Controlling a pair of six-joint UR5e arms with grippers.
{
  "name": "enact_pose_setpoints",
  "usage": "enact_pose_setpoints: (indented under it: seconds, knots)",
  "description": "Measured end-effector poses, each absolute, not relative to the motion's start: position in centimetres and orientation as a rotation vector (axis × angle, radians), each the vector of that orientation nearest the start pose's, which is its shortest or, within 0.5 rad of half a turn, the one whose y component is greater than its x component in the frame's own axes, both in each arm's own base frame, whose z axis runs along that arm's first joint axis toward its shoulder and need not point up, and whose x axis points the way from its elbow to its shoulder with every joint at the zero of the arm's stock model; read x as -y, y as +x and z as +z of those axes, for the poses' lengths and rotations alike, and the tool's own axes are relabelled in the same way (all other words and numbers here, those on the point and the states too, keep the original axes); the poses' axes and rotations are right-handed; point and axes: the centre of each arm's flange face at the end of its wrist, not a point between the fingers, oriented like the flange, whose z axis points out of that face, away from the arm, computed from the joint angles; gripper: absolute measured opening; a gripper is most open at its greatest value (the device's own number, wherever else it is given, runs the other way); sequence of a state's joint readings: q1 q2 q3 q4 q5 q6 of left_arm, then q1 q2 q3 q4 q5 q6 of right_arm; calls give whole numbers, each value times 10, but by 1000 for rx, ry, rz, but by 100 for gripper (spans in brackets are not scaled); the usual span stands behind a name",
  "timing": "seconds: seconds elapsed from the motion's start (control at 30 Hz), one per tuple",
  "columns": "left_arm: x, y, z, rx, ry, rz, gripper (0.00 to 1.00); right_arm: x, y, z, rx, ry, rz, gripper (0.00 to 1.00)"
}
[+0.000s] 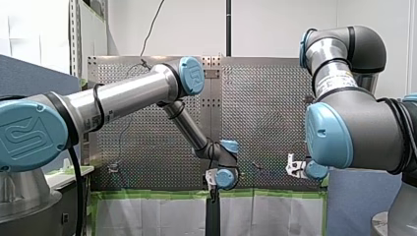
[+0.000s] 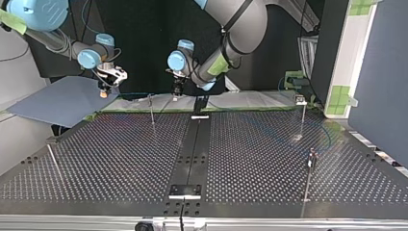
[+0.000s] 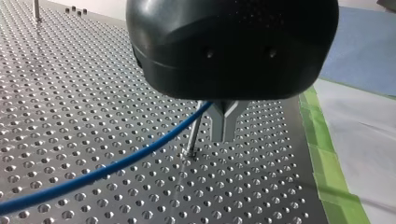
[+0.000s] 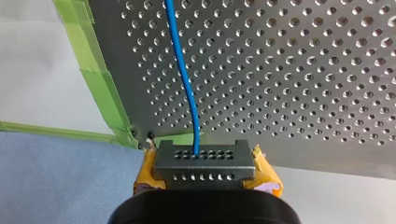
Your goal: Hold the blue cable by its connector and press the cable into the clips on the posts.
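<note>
Robotics lab: perforated metal table (image 2: 120, 159) (green tape (image 3: 327, 158) edging it).

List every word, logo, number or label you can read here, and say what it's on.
Embossed logo, seemingly "UR": blue joint cap on my left arm.
Same logo, too small to read: blue elbow cap.
Print too blurred to read: pale label on my right arm.
No text on the connector, blue cable or table.

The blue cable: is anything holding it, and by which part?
My right end effector holds the blue cable by its grey connector, clamped between yellow pads. My left end effector has its metal fingers closed around the cable itself, further along.
</note>
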State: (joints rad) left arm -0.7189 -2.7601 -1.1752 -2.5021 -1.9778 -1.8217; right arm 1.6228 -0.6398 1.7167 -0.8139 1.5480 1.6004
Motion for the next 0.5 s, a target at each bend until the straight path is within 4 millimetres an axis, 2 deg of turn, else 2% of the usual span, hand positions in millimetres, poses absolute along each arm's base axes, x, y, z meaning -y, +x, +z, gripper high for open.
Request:
enact_pose_setpoints:
  seconds: [0.5]
  knots:
    - [567,506,-64,-1714,133,-382,0,598,160,-49,1394,1420,1135,0]
